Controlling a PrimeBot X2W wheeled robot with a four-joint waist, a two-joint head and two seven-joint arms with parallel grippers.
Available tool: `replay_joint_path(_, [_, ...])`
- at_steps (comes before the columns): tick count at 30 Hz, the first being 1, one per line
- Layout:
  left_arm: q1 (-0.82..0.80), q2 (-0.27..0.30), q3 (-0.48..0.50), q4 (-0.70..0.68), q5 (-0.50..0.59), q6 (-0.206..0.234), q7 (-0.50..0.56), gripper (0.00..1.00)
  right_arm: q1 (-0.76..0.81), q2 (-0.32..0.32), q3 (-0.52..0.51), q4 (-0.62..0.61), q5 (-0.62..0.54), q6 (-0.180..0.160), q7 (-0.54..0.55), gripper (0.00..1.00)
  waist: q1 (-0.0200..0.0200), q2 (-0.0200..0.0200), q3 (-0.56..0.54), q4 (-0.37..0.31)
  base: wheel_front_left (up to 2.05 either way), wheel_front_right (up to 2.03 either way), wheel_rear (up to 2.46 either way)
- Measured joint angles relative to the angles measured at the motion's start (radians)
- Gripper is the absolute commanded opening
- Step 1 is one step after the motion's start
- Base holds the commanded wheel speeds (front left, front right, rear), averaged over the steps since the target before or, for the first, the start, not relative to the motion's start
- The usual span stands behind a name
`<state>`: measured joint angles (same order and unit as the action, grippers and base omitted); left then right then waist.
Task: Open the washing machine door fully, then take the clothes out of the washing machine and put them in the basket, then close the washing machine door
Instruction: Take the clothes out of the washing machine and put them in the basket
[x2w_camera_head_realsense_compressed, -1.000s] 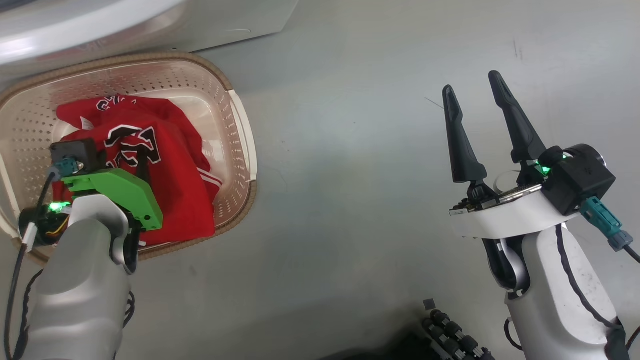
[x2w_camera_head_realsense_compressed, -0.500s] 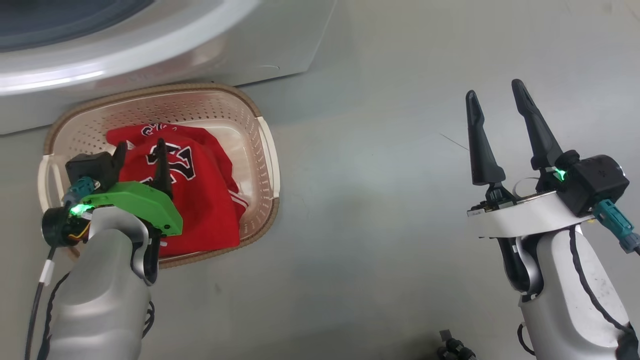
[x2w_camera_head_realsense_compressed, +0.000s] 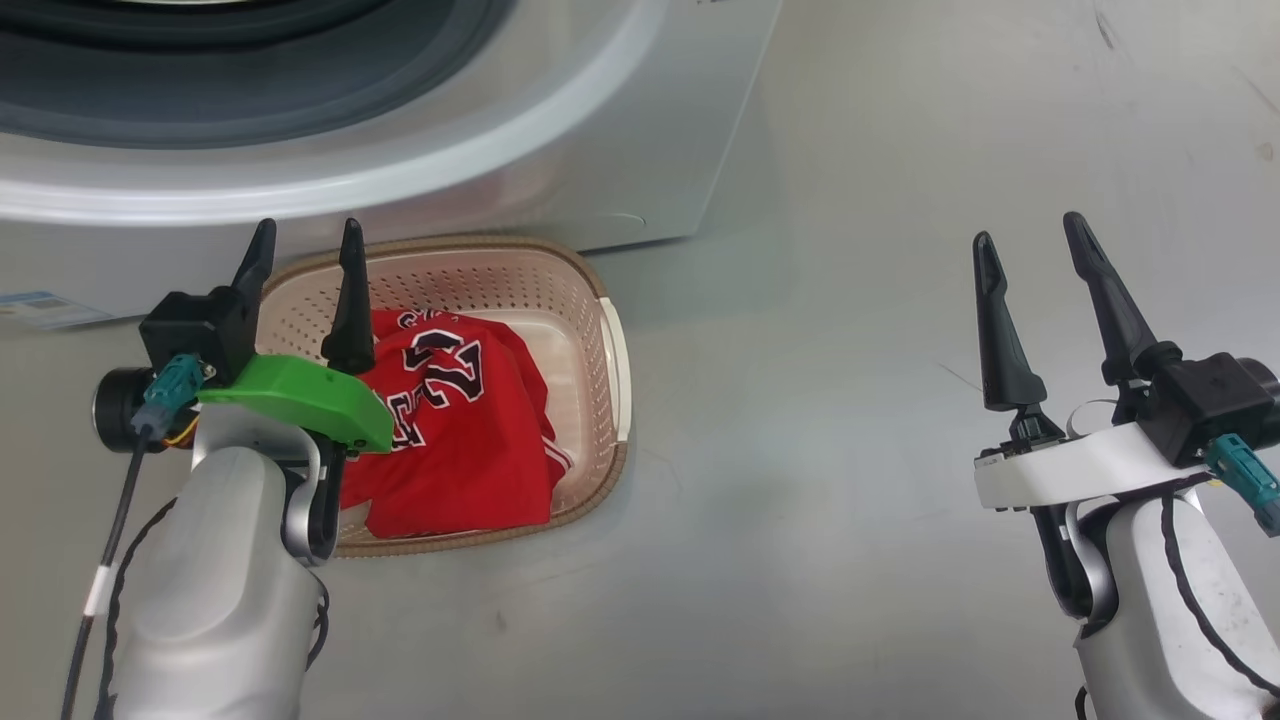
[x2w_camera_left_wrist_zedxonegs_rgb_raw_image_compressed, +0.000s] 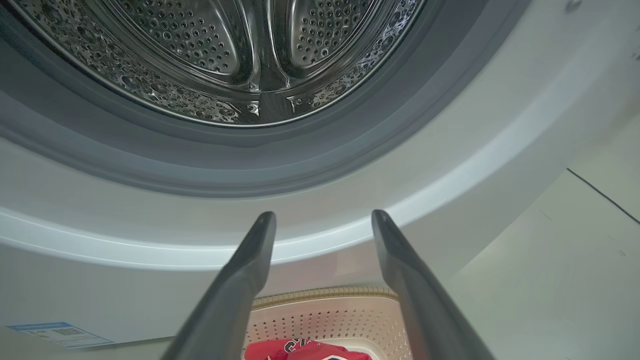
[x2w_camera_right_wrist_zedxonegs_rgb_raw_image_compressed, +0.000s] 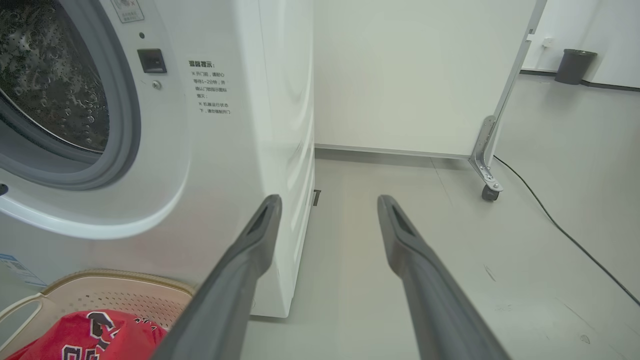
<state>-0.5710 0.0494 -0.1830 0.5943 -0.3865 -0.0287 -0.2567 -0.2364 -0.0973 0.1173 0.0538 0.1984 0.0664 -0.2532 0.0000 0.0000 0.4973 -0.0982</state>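
The red clothes (x2w_camera_head_realsense_compressed: 465, 430) with a dark "23" lie in the cream basket (x2w_camera_head_realsense_compressed: 590, 330) on the floor in front of the white washing machine (x2w_camera_head_realsense_compressed: 640, 130). My left gripper (x2w_camera_head_realsense_compressed: 305, 240) is open and empty above the basket's left end, fingers pointing at the machine. In the left wrist view the left gripper (x2w_camera_left_wrist_zedxonegs_rgb_raw_image_compressed: 322, 220) faces the grey-gasketed mouth and the steel drum (x2w_camera_left_wrist_zedxonegs_rgb_raw_image_compressed: 225, 55), with the clothes (x2w_camera_left_wrist_zedxonegs_rgb_raw_image_compressed: 305, 350) below. My right gripper (x2w_camera_head_realsense_compressed: 1030, 235) stands open and empty over bare floor at the right. The washing machine door is out of view.
A blue label sticker (x2w_camera_head_realsense_compressed: 40, 308) is on the washer's lower front. In the right wrist view a white partition on a caster (x2w_camera_right_wrist_zedxonegs_rgb_raw_image_compressed: 492, 192), a black cable (x2w_camera_right_wrist_zedxonegs_rgb_raw_image_compressed: 565, 230) on the floor and a dark bin (x2w_camera_right_wrist_zedxonegs_rgb_raw_image_compressed: 575, 65) stand at the right.
The head camera has tilted up, bringing the washer's mouth into view. My left gripper has risen out of the basket, leaving the red clothes lying in it. The right gripper has risen a little.
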Motion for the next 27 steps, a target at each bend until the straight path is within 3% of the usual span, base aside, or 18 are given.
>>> replay_joint_path(11, [0.163,0.0,-0.003,-0.186,0.073,0.017,0.0,1.0,0.081,-0.006,-0.01,0.021,-0.008,-0.007,0.0,1.0,0.0,0.0,-0.138,0.069,0.0,0.0,0.0])
replay_joint_path(27, [0.392,0.007,-0.001,-0.309,0.102,0.069,0.0,1.0,0.201,0.003,0.002,0.04,-0.008,-0.017,0.0,1.0,0.0,0.0,-0.31,0.124,0.0,0.0,0.0])
